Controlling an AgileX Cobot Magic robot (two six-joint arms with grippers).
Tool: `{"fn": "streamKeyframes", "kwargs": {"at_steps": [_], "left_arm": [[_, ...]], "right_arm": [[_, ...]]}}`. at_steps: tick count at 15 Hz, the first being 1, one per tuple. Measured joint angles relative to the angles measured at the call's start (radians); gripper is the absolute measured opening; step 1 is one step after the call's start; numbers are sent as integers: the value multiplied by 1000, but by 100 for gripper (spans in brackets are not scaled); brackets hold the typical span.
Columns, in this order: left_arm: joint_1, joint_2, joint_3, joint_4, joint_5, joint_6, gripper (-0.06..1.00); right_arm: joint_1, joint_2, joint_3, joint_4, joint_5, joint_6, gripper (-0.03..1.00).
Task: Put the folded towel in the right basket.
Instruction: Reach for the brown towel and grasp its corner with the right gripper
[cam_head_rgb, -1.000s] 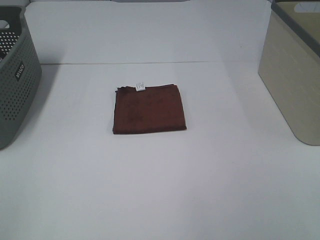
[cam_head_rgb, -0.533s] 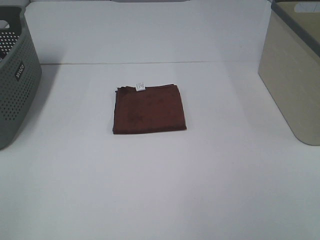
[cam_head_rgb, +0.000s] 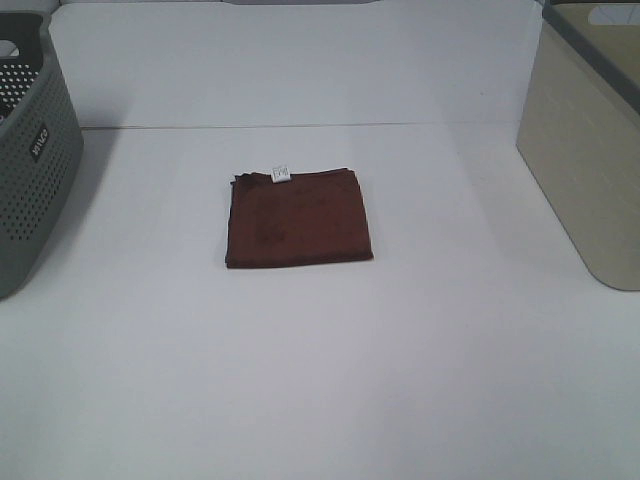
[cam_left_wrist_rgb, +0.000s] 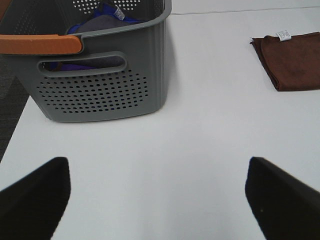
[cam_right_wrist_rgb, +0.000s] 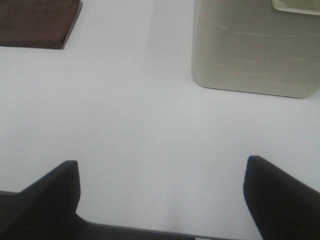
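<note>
The folded towel (cam_head_rgb: 298, 218), dark reddish-brown with a small white tag at its far edge, lies flat on the white table near the middle. It also shows in the left wrist view (cam_left_wrist_rgb: 291, 59) and the right wrist view (cam_right_wrist_rgb: 37, 22). The right basket (cam_head_rgb: 590, 140), beige with a grey rim, stands at the right edge; it also shows in the right wrist view (cam_right_wrist_rgb: 255, 47). My left gripper (cam_left_wrist_rgb: 157, 200) is open and empty, well short of the towel. My right gripper (cam_right_wrist_rgb: 162, 200) is open and empty near the table's front edge. Neither gripper shows in the high view.
A grey perforated basket (cam_head_rgb: 30, 160) with a label stands at the left edge; the left wrist view shows its orange handle (cam_left_wrist_rgb: 40, 44) and cloth items inside. The white tabletop runs on flat beyond a thin seam.
</note>
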Motion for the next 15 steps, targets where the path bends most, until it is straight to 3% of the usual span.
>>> {"fn": "streamKeyframes", "kwargs": {"at_steps": [15], "left_arm": [[0, 0, 0, 0, 0, 0, 88]], "right_arm": [[0, 0, 0, 0, 0, 0, 86]]}}
